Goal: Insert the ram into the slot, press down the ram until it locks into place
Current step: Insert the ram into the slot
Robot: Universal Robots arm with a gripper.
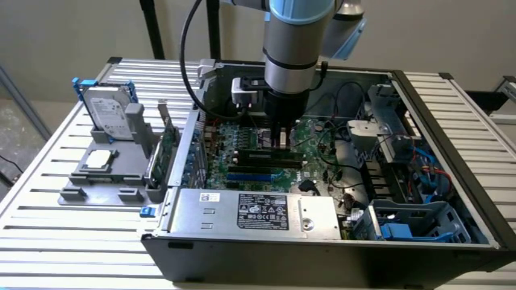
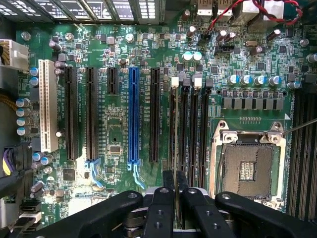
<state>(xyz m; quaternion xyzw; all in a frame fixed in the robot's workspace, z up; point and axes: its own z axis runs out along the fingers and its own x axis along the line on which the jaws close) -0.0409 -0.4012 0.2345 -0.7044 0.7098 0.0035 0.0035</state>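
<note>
Clamping the ram (image 1: 262, 155) edge-on between closed fingers, the gripper (image 1: 281, 142) hangs over the motherboard's (image 2: 115, 130) middle. The ram lines up with the slot (image 2: 172, 124) farthest from the CPU socket (image 2: 247, 171); whether it is seated is unclear.

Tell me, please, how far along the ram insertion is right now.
Done: the gripper is down in the open case, over the black memory slots. In hand: its fingers close on a thin edge, seemingly the ram, lined up along the slot nearest the blue socket. Left: seating is unclear, and the white end clip shows no plain sign of locking.
</note>
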